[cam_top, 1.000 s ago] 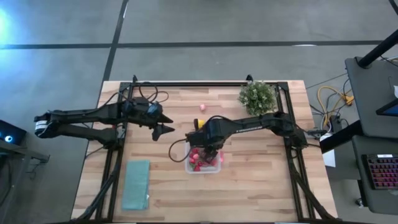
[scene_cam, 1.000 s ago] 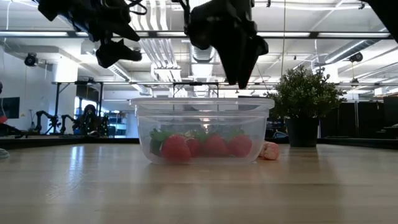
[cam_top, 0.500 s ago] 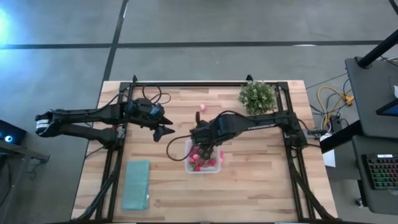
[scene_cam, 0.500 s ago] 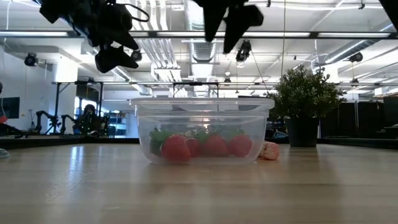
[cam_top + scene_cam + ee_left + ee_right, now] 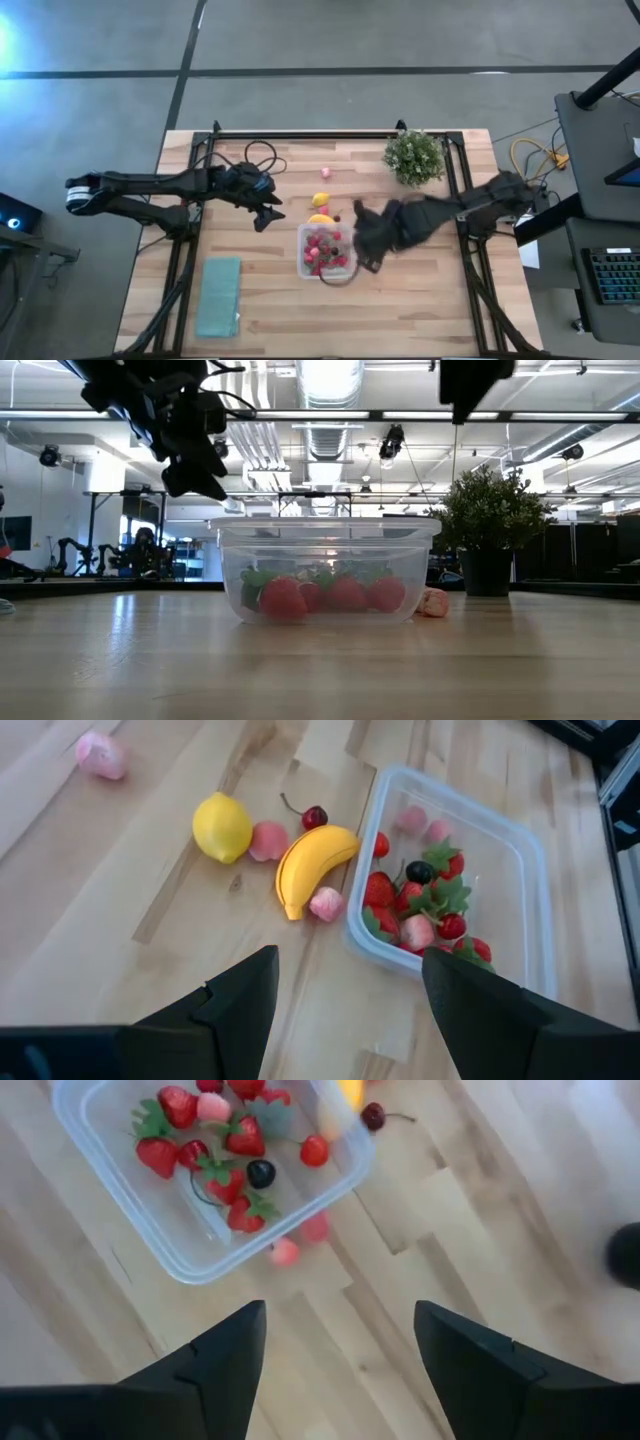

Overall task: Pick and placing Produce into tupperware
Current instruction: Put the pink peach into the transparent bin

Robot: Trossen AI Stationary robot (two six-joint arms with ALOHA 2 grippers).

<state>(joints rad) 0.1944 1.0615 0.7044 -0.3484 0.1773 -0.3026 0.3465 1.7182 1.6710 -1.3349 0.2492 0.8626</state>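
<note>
High view: tupperware [image 5: 326, 251] mid-desk [image 5: 430, 300], strawberries [image 5: 421, 907] inside; lemon [image 5: 222, 827] and banana [image 5: 308, 866] just beside it. Left end effector [image 5: 268, 213] spread, empty, near lemon. Right end effector [image 5: 364, 254] spread, empty, beside tupperware.

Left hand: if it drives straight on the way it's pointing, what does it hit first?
Probably the banana and the small pink piece beside it. Both lie ahead of the open left hand, just short of the tupperware. Depth is unclear.

Lemon [image 5: 222, 827] and banana [image 5: 310, 866] lie beside the strawberry-filled tupperware [image 5: 520, 850].
</note>
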